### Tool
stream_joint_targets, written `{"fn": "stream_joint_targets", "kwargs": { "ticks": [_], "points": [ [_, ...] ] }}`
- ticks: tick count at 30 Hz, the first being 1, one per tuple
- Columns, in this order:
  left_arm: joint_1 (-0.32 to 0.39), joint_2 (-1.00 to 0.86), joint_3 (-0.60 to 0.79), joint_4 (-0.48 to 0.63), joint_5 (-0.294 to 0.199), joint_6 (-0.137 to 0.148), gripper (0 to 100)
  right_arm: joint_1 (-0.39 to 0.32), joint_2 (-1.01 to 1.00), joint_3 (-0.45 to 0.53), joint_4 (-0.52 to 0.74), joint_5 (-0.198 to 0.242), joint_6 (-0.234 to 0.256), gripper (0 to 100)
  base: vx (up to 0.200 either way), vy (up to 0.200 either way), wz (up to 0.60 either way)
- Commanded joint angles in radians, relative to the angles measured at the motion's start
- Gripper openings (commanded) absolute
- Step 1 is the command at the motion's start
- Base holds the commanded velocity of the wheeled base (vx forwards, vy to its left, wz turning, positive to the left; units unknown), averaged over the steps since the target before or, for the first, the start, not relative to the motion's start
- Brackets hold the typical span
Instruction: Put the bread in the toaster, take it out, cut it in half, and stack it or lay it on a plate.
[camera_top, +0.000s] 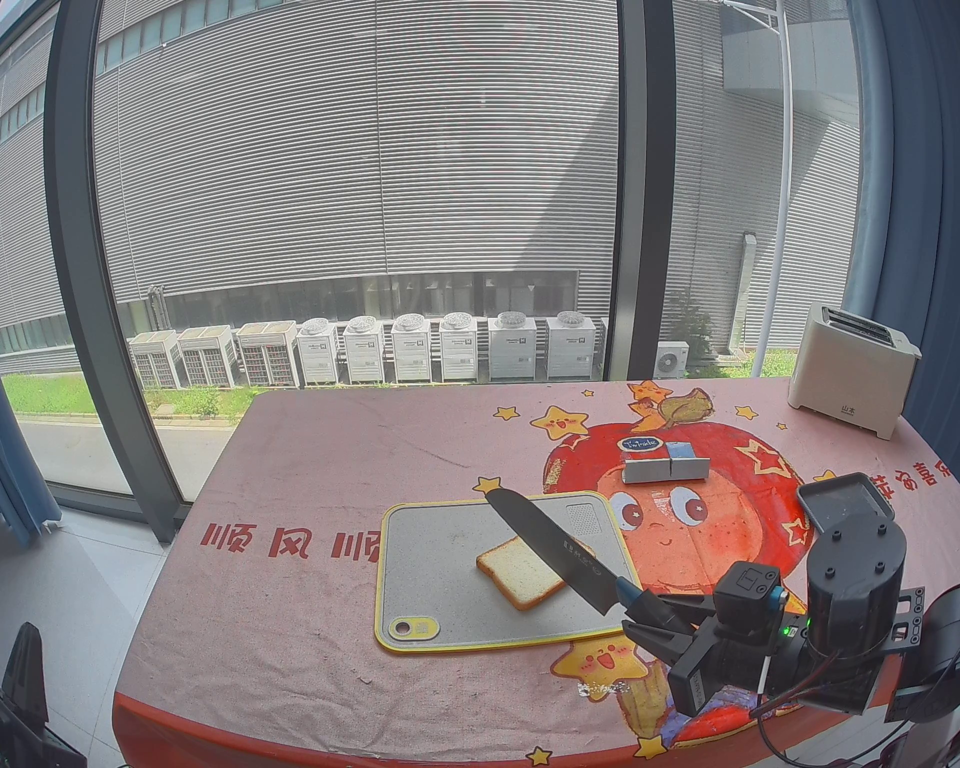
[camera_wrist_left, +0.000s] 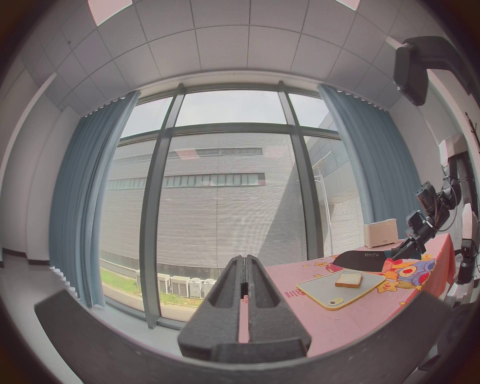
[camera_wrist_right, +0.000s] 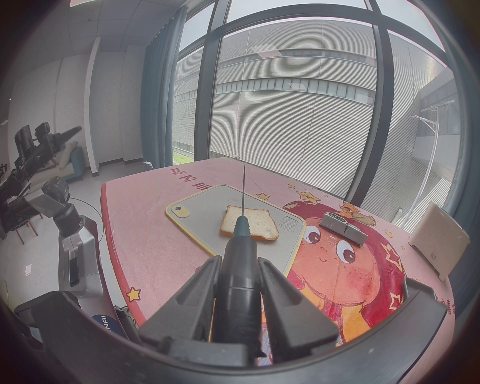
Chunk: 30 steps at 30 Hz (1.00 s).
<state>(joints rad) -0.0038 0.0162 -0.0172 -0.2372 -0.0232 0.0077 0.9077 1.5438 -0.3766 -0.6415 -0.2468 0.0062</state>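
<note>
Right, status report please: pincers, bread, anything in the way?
Left pincer shut, empty, aside. Right pincer shut on knife, blade over bread. Bread whole on cutting board. Nothing between blade and bread.

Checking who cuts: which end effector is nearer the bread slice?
Right. The right end effector sits by the cutting board, holding the knife over the bread slice. The left end effector is far off the left side of the table.
</note>
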Motion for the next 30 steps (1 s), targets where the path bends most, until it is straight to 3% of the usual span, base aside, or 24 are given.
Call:
{"fn": "stream_joint_targets", "kwargs": {
  "ticks": [1,5,13,18,25,30],
  "points": [
    [-0.001,-0.016,0.017,-0.028,-0.014,0.017,0,0.002,0.001,0.002,0.0,0.001,0.0,0,0.0,0.0,0.0],
    [-0.001,-0.004,-0.038,-0.028,-0.081,0.032,0,0.005,0.001,0.002,0.0,0.0,0.001,0,0.0,0.0,0.0],
    [-0.004,0.269,-0.217,-0.108,-0.169,0.055,0,-0.003,0.015,-0.01,-0.001,0.0,0.02,0,0.0,0.0,0.0],
    [-0.013,0.407,-0.299,-0.097,-0.3,0.041,0,-0.003,0.029,-0.024,-0.003,0.001,0.035,0,0.0,0.0,0.0],
    [-0.018,0.544,-0.319,-0.105,-0.336,0.043,0,-0.004,0.036,-0.035,0.002,0.0,0.041,0,0.0,0.0,0.0],
    [-0.015,0.636,-0.4,-0.102,-0.466,0.041,0,-0.003,0.029,-0.035,0.002,-0.002,0.041,0,0.0,0.0,0.0]
  ]
}}
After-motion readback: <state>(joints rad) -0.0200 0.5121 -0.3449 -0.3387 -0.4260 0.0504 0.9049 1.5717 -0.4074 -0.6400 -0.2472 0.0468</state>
